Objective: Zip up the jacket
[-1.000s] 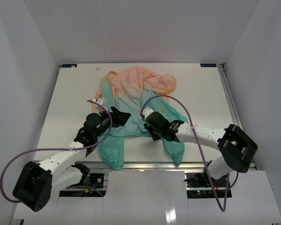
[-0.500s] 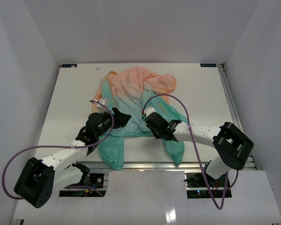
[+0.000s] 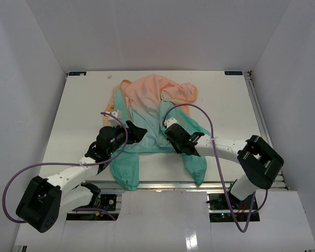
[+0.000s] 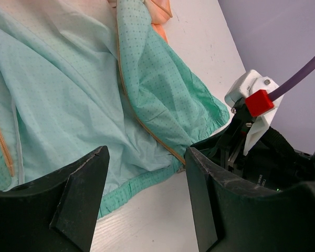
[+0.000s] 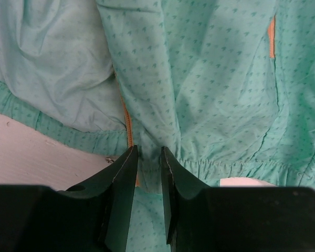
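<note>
Jacket (image 3: 156,100) lies crumpled on the desk (image 3: 231,105), about mid-width. Its peach part is toward the far side and its teal part toward the near edge. We see the front lying open, with paler lining showing between the two teal front panels. One teal sleeve (image 3: 127,170) trails to the near edge on the left side, another (image 3: 196,167) on the right.

Left jaws: wide apart. In the left wrist view, the two black fingers (image 4: 76,197) stand on either side of the gathered teal hem (image 4: 142,181), which crosses the gap beyond the fingertips. We see no fabric pressed by either finger. The orange zipper edge (image 4: 147,126) runs down the panel toward the right-hand finger. The right arm's wrist, with a red plug (image 4: 260,101), sits just beside that finger.

Right jaws: narrow. In the right wrist view, the fingers (image 5: 123,184) stand close together at the hem of the same front panel, and a raised fold of teal fabric runs into the slim gap between them. The orange zipper strip (image 5: 128,123) ends just at the left-hand finger's tip. We cannot tell whether the fold is actually pinched or merely sits in the gap.

Top view: the right jaws are at the hem and the left ones hover over the jacket farther back, on either side of the open front, near each other but apart.
</note>
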Controlling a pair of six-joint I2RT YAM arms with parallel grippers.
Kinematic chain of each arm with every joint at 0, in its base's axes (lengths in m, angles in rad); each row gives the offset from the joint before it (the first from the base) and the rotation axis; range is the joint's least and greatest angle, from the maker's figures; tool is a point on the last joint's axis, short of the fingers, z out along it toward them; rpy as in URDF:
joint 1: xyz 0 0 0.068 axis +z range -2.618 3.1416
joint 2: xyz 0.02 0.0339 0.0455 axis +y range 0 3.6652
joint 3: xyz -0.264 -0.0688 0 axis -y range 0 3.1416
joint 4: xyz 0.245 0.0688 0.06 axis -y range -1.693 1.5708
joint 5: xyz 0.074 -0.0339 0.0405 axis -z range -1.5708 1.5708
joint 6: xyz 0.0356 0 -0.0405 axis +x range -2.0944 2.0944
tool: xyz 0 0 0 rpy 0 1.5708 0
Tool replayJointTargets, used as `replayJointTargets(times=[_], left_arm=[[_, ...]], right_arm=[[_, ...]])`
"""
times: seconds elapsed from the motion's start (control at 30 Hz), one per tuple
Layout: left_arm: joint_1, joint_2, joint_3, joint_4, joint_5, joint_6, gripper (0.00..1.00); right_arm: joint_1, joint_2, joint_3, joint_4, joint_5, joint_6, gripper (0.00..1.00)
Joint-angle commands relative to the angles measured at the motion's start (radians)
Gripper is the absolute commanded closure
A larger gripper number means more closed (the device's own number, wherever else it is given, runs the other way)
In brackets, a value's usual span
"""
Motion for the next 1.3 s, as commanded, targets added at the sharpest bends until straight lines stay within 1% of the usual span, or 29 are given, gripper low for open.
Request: replayJointTargets(times=[0.0,0.13,0.27,0.4,0.5,0.67,0.83,0.93,1.03,1.13,1.27], left_arm=[[0.001,-0.003,0.008,0.009,0.012,0.006,0.30],[0.001,-0.006,0.007,0.008,0.011,0.006,0.29],[0.001,-0.008,0.008,0.008,0.009,0.006,0.29],[0.001,-0.006,0.005,0.017,0.018,0.006,0.29],[0.001,0.002,0.001,0.029,0.035,0.005,0.29],[0.001,0.030,-0.006,0.080,0.102,-0.008,0.30],[0.001,0.088,0.002,0.130,0.186,-0.031,0.30],[0.003,0.117,-0.001,0.174,0.245,-0.061,0.31],[0.006,0.156,-0.027,0.268,0.350,-0.094,0.31],[0.007,0.217,-0.042,0.405,0.457,-0.138,0.32],[0.007,0.316,-0.041,0.535,0.537,-0.180,0.34]], right_arm=[[-0.005,0.025,0.008,0.001,-0.032,0.012,0.69],[-0.005,0.046,0.015,-0.018,-0.048,0.014,0.70],[-0.005,0.055,0.024,-0.028,-0.052,0.015,0.80],[-0.006,0.036,0.049,-0.036,-0.064,0.014,0.92],[-0.006,0.014,0.082,-0.039,-0.099,0.009,0.92],[-0.006,-0.033,0.121,-0.032,-0.160,0.010,0.92],[-0.013,-0.085,0.087,0.021,-0.167,0.027,0.92],[-0.029,-0.118,0.046,0.069,-0.213,0.041,0.92],[-0.041,-0.177,0.001,0.152,-0.289,0.055,0.92],[-0.049,-0.230,-0.050,0.216,-0.360,0.071,0.92],[-0.051,-0.271,-0.091,0.298,-0.446,0.093,0.92]])
